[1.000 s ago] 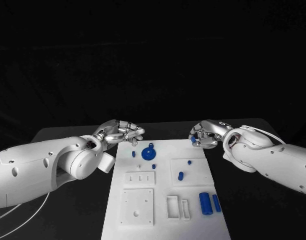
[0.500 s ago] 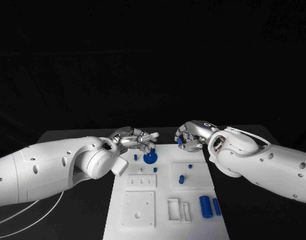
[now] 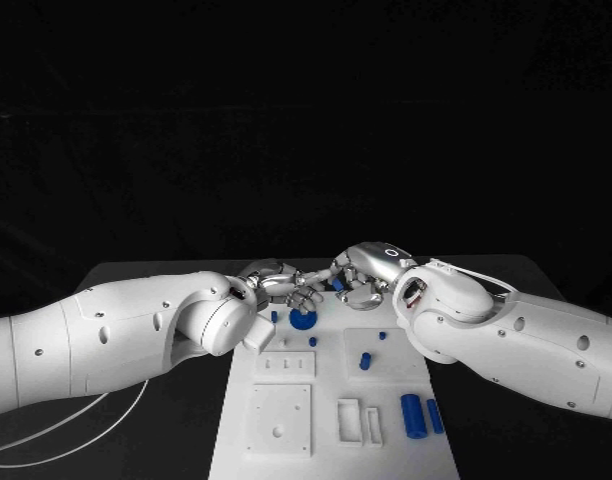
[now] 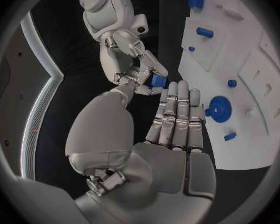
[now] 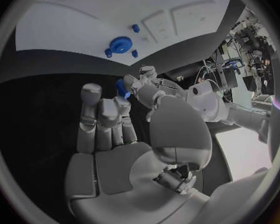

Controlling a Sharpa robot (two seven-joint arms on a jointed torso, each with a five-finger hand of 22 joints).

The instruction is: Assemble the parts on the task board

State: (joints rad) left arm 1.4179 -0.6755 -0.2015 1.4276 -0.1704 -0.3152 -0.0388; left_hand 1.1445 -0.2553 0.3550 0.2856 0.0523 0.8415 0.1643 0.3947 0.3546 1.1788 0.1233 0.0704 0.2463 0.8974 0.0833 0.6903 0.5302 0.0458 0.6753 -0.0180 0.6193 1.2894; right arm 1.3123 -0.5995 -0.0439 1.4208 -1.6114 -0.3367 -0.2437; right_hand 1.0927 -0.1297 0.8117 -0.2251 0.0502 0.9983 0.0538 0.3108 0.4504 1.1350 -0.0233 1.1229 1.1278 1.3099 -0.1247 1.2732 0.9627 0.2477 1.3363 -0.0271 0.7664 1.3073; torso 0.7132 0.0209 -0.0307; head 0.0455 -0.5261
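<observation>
Both hands meet over the far end of the task board (image 3: 321,400), above the black desk (image 3: 148,275).

Right hand (image 3: 357,282): pinches a small blue part (image 3: 338,284) between thumb and fingertips; the other fingers are curled beside it. The left wrist view shows the same blue block (image 4: 158,80) clamped at the right hand's (image 4: 130,67) fingertips, off the board's edge over the dark desk.

Left hand (image 3: 280,283): fingers held straight and close together, thumb apart, nothing in the palm. In its own wrist view the left hand (image 4: 171,134) has its fingertips (image 4: 173,92) right at the held block; whether they actually touch it I cannot tell. The right wrist view shows the left hand (image 5: 146,87) close against the blue part (image 5: 122,88) at the right hand's (image 5: 115,134) fingertips.

On the board: a round blue gear-like part (image 3: 303,319) sits at the far left portion, just near of the two hands, with a small blue peg (image 3: 273,316) to its left and another (image 3: 312,341) just near of it. A raised white block to the right carries a blue pin (image 3: 365,360) and a smaller blue dot (image 3: 381,336). Two blue cylinders (image 3: 420,414) lie side by side at the near right. White recessed blocks (image 3: 277,418) occupy the near left, with a slotted white frame (image 3: 355,420) between them and the cylinders.
</observation>
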